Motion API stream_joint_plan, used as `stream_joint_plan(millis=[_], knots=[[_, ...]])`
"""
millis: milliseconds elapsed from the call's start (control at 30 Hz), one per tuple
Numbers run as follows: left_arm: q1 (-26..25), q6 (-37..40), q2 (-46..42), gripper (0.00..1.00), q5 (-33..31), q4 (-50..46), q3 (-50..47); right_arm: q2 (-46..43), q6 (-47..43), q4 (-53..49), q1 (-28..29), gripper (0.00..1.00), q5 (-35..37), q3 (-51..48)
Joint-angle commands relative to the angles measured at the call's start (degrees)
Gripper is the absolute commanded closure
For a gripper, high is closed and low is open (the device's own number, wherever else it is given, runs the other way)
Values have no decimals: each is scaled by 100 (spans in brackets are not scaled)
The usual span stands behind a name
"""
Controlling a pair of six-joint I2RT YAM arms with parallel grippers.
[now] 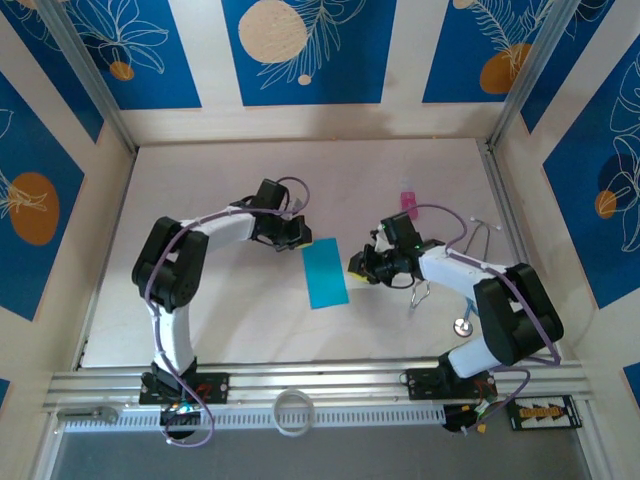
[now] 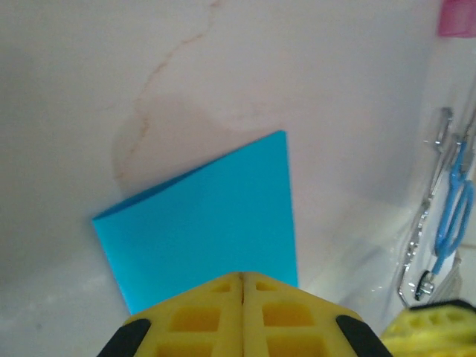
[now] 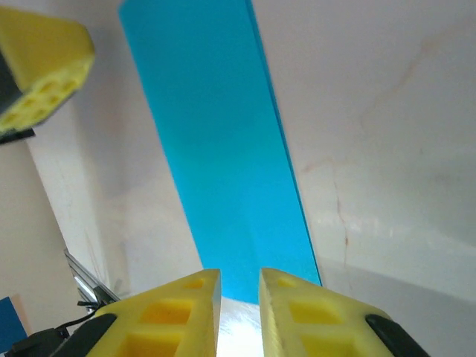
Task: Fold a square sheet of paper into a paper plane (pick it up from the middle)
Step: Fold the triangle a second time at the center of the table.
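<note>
The square sheet of paper (image 1: 325, 275) lies flat on the table as a cyan rectangle, folded in half. My left gripper (image 1: 299, 234) sits at its far left corner. In the left wrist view that gripper (image 2: 242, 277) is shut, jaws pressed together over the sheet's (image 2: 208, 216) near edge, and nothing shows between them. My right gripper (image 1: 353, 267) is at the sheet's right edge. In the right wrist view it (image 3: 239, 274) stands open by a narrow gap with bare table between the fingers, and the sheet (image 3: 223, 149) begins just past the tips.
A small pink object (image 1: 408, 200) lies behind the right arm. Metal hooks with a blue loop (image 2: 446, 216) rest on the table to the right. Blue leaf-patterned panels (image 1: 300, 50) wall the table at the back and sides. A white ring (image 1: 292, 412) lies on the front rail.
</note>
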Motion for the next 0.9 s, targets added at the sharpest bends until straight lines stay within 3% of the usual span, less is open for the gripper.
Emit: stream_joint_plan(millis=[0,867], knots=[[3,37,223,93,-75,-79,220,102,324,-166,147,79,80,-21],[57,-11,471,95,-326,299,-526,665,285,-341,363,66,-379,-182]])
